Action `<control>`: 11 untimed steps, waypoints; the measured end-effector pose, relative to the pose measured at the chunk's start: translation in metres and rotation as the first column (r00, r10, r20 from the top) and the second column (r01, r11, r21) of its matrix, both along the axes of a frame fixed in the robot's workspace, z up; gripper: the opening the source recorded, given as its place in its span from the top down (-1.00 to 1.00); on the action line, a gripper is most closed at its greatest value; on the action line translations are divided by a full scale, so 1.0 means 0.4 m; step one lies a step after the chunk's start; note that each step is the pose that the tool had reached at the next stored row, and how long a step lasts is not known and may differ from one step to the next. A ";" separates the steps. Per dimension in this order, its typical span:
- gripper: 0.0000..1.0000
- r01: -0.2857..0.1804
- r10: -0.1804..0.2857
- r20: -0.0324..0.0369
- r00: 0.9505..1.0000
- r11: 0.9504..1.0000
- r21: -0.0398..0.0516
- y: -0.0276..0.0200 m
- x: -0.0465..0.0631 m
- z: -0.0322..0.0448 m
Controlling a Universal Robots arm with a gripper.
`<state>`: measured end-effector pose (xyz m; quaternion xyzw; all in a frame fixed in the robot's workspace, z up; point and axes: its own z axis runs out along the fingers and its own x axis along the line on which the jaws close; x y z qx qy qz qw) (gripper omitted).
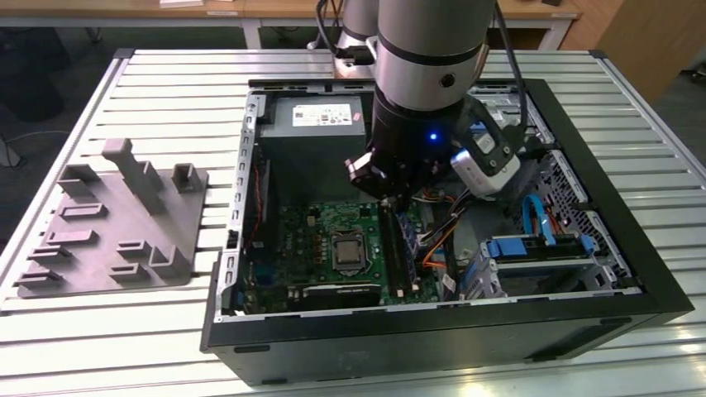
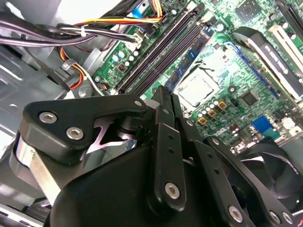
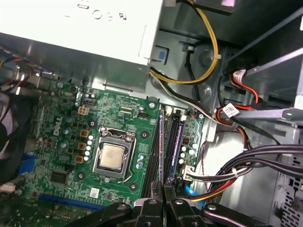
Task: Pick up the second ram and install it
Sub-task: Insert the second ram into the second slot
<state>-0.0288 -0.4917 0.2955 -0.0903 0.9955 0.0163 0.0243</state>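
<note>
Second ram (image 3: 161,142) (thin, flat strip) stands edge-on, pinched by gripper (image 3: 163,190).

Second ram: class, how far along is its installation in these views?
Done: the second ram is picked up, pinched edge-on by the gripper inside the open computer case. In hand: it runs parallel to the memory slots. Left: seating it; I cannot tell whether it has entered a slot.

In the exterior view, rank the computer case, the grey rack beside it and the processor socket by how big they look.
1. Computer case, largest.
2. Grey rack.
3. Processor socket, smallest.
The differences are clear, so none is a close call.
</note>
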 end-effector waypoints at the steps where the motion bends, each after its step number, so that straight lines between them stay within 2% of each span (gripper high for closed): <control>1: 0.73 0.011 -0.011 0.000 1.000 1.000 0.000 0.000 0.000 0.000; 4: 0.73 0.048 -0.048 0.000 0.999 0.999 0.000 0.000 0.000 0.000; 11: 0.73 0.128 -0.128 0.000 0.992 0.992 0.000 0.000 0.000 -0.001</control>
